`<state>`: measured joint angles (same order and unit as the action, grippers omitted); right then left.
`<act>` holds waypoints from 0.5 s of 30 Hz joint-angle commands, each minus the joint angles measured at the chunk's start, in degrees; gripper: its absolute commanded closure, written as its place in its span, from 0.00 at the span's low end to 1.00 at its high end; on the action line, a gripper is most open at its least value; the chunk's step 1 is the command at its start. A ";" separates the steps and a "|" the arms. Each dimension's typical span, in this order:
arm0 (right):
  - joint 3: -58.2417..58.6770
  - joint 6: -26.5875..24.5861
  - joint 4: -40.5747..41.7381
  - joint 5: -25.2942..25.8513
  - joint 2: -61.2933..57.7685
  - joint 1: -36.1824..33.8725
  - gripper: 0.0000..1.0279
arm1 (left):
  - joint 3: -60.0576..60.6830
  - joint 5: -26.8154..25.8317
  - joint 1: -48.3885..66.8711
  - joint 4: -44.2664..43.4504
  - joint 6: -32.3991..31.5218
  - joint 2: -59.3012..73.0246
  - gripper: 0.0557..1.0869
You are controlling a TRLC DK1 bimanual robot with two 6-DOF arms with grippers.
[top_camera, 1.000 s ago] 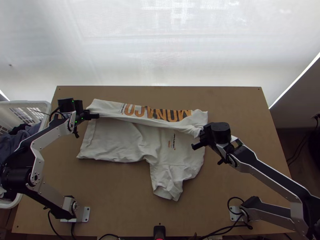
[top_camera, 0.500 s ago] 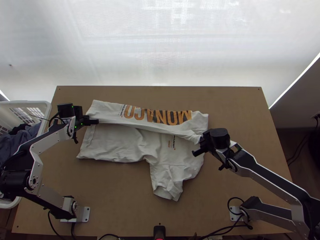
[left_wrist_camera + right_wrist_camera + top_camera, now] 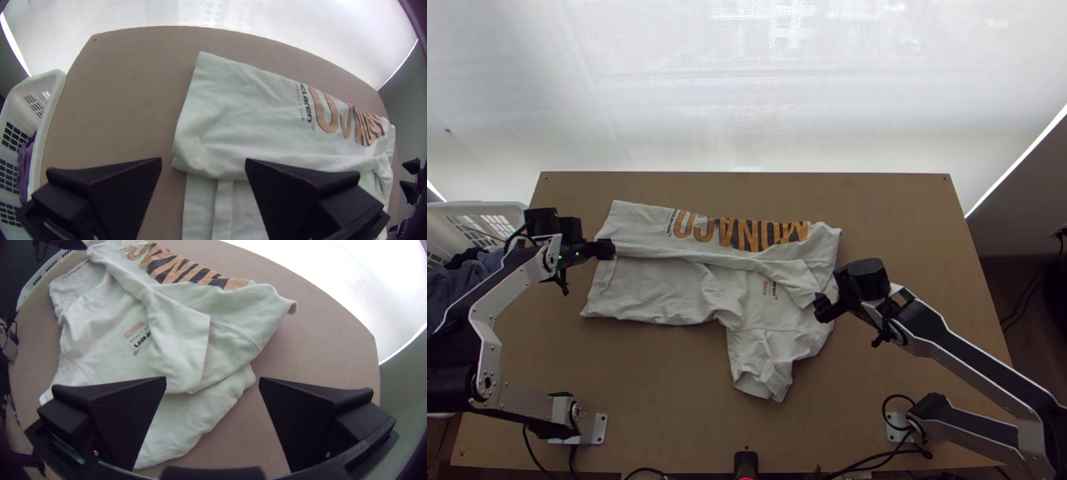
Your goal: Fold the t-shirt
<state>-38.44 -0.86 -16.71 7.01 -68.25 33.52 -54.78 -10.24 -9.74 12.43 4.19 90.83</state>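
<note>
Because folding needs a flat base, the worktop (image 3: 667, 384) supports the T-shirt (image 3: 667, 296) across its middle. Its far side lies folded over the body as a long panel (image 3: 643, 228), probably to narrow the garment before the near side is turned in. The near sleeve (image 3: 763, 372) projects toward my bases, awaiting that fold. My left hand (image 3: 203, 159), fingers apart, is near the panel's hem end; my right hand (image 3: 212, 378), likewise spread, is by the neck end, positions suited to controlling both ends.
</note>
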 commanded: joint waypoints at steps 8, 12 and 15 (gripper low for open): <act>-1.47 3.68 -16.07 -4.63 12.17 3.66 0.03 | 3.81 -6.28 -5.20 40.66 17.96 -8.91 0.05; -1.55 3.94 -16.69 -5.25 12.70 4.63 0.03 | 5.30 -6.28 -5.47 41.71 19.28 -10.32 0.05; -1.73 4.29 -17.13 -5.86 12.97 5.15 0.03 | 5.92 -5.84 -5.38 41.89 19.81 -11.46 0.05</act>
<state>-39.92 2.61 -31.77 2.37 -57.21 37.28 -50.87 -16.12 -14.52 48.71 20.56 81.34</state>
